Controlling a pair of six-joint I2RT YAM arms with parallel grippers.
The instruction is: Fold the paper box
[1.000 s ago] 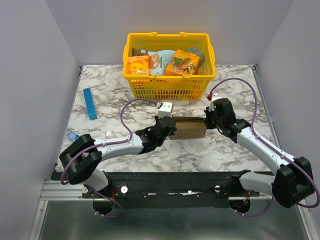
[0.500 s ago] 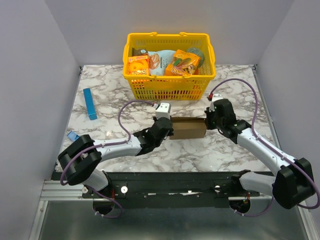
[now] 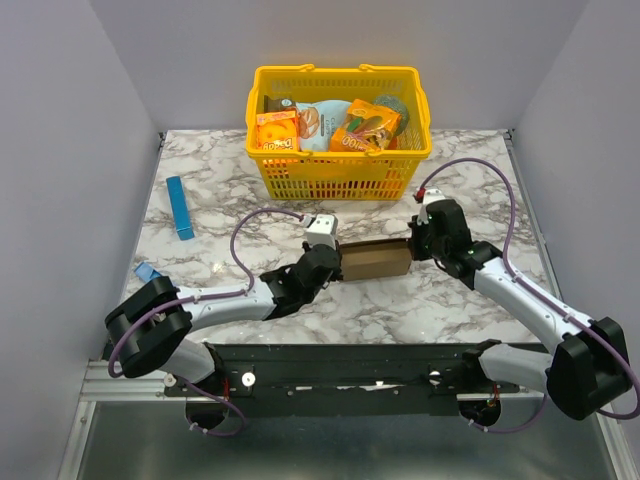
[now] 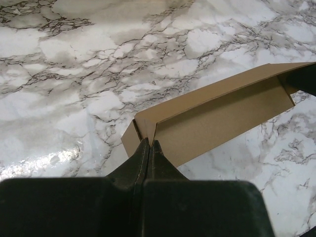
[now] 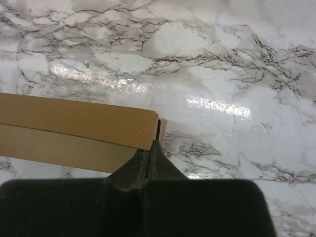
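The paper box [image 3: 376,261] is plain brown cardboard, held just above the marble table between the two arms. My left gripper [image 3: 335,263] is shut on its left end flap; in the left wrist view the box [image 4: 217,116] runs up and right from the pinched gripper [image 4: 149,143]. My right gripper [image 3: 413,250] is shut on its right end flap; in the right wrist view the box [image 5: 74,129] lies to the left of the gripper [image 5: 152,144].
A yellow basket [image 3: 340,172] with orange snack boxes and packets stands at the back centre. A slim blue box [image 3: 180,207] lies at the left. A small blue item [image 3: 146,272] lies near the left arm's base.
The box and my left gripper have shifted slightly toward the near edge. The left arm's elbow has dropped lower and leftward. Both grips are unchanged.
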